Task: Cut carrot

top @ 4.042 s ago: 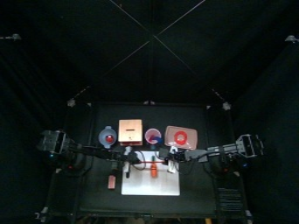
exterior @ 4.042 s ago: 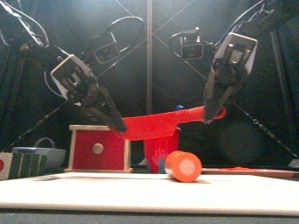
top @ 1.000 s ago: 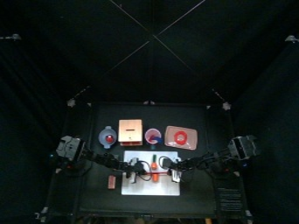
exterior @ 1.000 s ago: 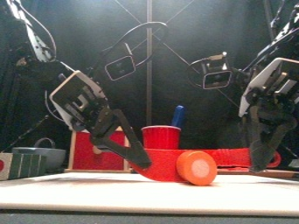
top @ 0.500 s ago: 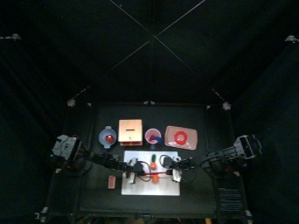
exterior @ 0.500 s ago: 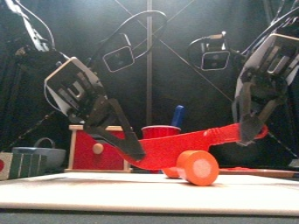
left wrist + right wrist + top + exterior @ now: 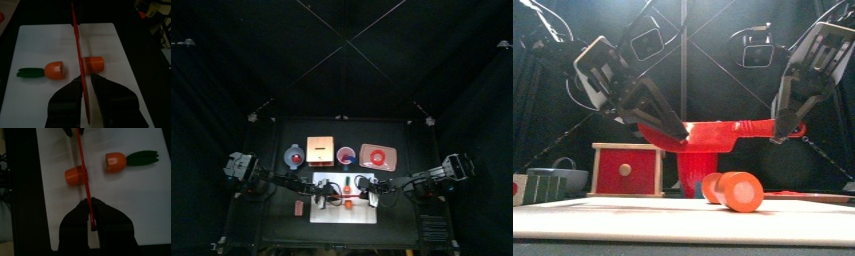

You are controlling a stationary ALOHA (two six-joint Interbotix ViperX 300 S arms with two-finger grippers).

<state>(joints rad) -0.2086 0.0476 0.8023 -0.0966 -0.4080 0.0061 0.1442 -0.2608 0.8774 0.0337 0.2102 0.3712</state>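
Note:
The orange toy carrot lies in two pieces on the white board: a half with green leaves and a plain stub. In the front view the stub stands nearest, with the other piece behind it. A red knife hangs level above them. My right gripper is shut on its handle end, and the blade runs out from its jaws. At the knife's other end my left gripper stands open, with the blade passing between its spread jaws.
Behind the board stand a red cup and a wooden box with a red drawer front. The top view shows a row at the back: a bowl, the box, the cup and a tray. A small object lies left of the board.
The knife has risen from the board to well above the carrot pieces. My left gripper has opened around the blade and lifted. The right gripper has lifted with the handle.

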